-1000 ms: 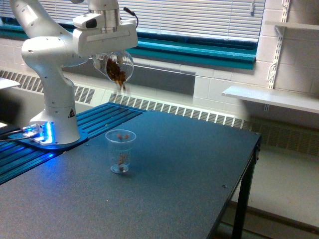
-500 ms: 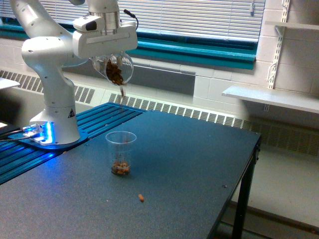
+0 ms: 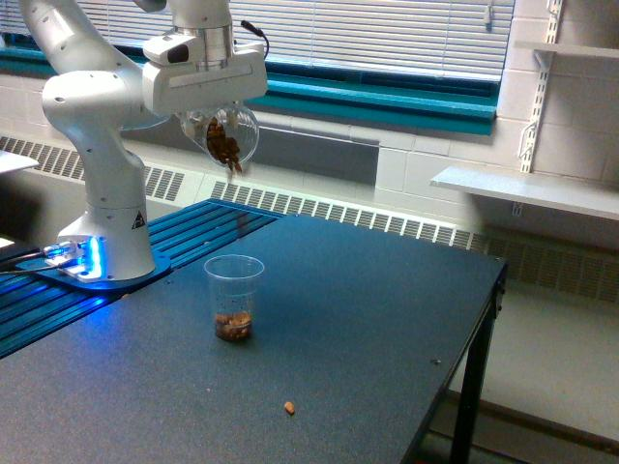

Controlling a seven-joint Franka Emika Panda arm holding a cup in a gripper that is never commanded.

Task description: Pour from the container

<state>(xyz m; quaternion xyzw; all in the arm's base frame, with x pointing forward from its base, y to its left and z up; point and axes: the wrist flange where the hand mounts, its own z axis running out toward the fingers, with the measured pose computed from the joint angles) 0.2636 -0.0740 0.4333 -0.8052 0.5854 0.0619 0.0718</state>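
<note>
The container point(image 3: 224, 132) hangs high above the desk point(image 3: 319, 329), a clear, round-bodied jar tipped over so its mouth points down and toward the exterior view's right. Brown bits are bunched at its lip. The end effector point(image 3: 205, 89) sits right on top of it and carries it, though its fingers are hidden behind the white housing, so I cannot tell how far they are closed. Below stands a clear tapered cup point(image 3: 234, 297), upright, with brown pieces in its bottom. One stray piece point(image 3: 289, 408) lies on the dark speckled desk, well apart from the cup. Behind are closed blinds point(image 3: 387, 34), a teal sill point(image 3: 387, 101) and white shelves point(image 3: 527, 188).
</note>
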